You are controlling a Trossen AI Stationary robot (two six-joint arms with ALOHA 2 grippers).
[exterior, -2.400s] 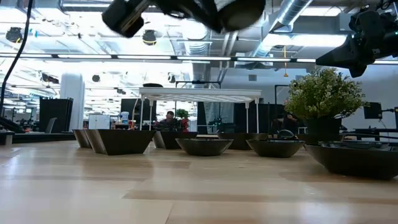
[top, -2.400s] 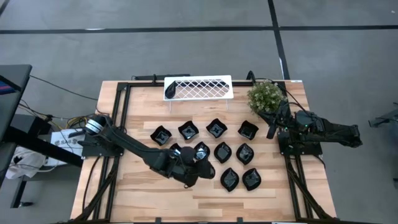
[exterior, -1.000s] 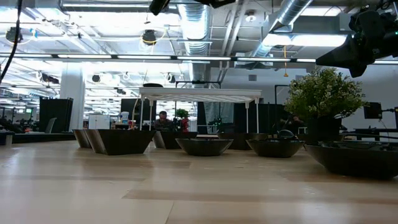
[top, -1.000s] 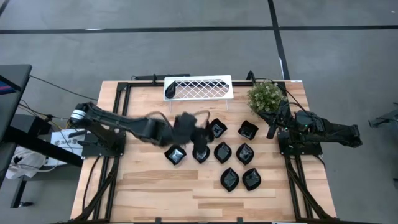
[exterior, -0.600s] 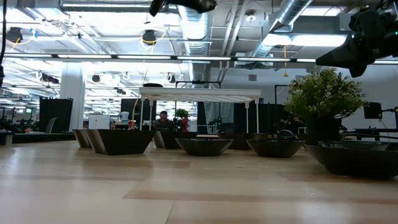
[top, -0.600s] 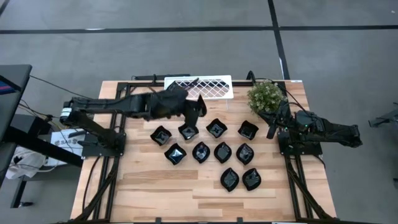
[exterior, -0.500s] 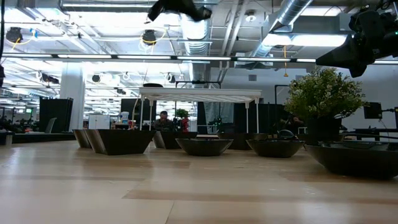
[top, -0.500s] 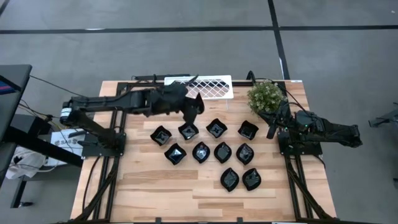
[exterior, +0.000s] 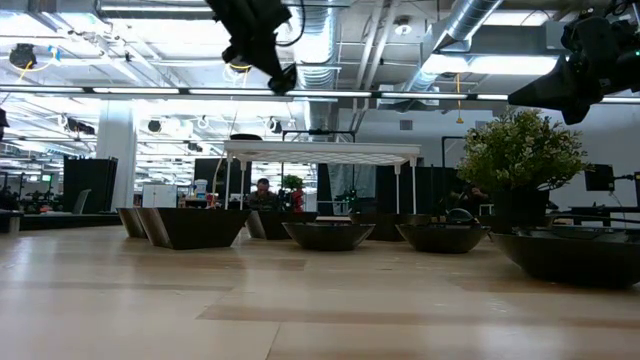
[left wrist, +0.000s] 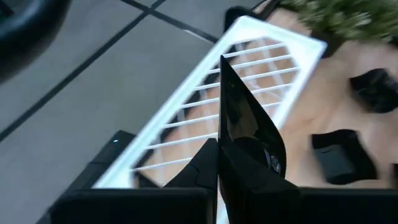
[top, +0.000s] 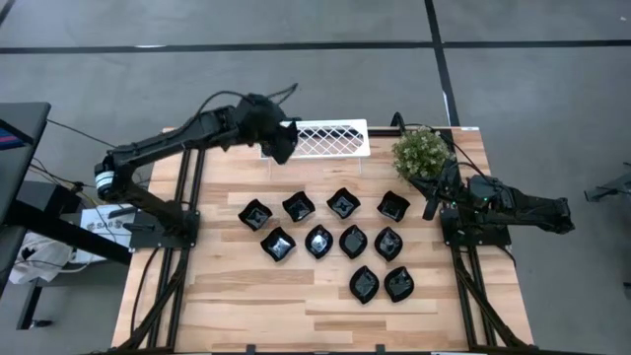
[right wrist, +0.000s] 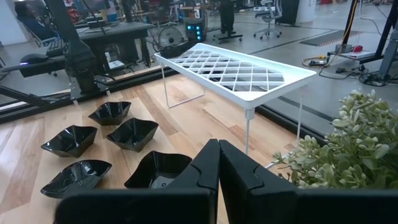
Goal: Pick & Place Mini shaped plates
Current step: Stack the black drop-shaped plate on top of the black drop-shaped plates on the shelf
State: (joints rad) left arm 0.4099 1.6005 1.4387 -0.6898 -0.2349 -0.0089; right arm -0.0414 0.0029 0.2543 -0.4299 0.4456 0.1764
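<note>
Several glossy black mini plates (top: 342, 203) rest on their bases in rows on the wooden table. My left gripper (top: 283, 146) hangs over the left end of the white lattice rack (top: 330, 138) at the far edge, shut on one more black plate (left wrist: 239, 112). The low view shows this gripper (exterior: 275, 68) high above the table. My right gripper (top: 431, 205) waits shut beside the plant, holding nothing; its wrist view shows the shut fingers (right wrist: 217, 163). My left gripper pinches the plate's near end (left wrist: 241, 148) between its two fingers (left wrist: 202, 167). The fingers slant downward from the table's left toward the rack. The plate stands on edge, its pointed end (left wrist: 222, 62) jutting forward past the fingertips, clear above the rack.
A green bushy plant (top: 422, 153) stands at the rack's right end, close to the right arm. Black frame rails run along the table's left and right sides. Bare wood lies along the near edge (top: 296, 316).
My left gripper has swung from above the plates in the table's middle toward the far edge and a little left, ending over the rack's left end. Its wrist has rolled. The held plate has travelled with it, clear of the table.
</note>
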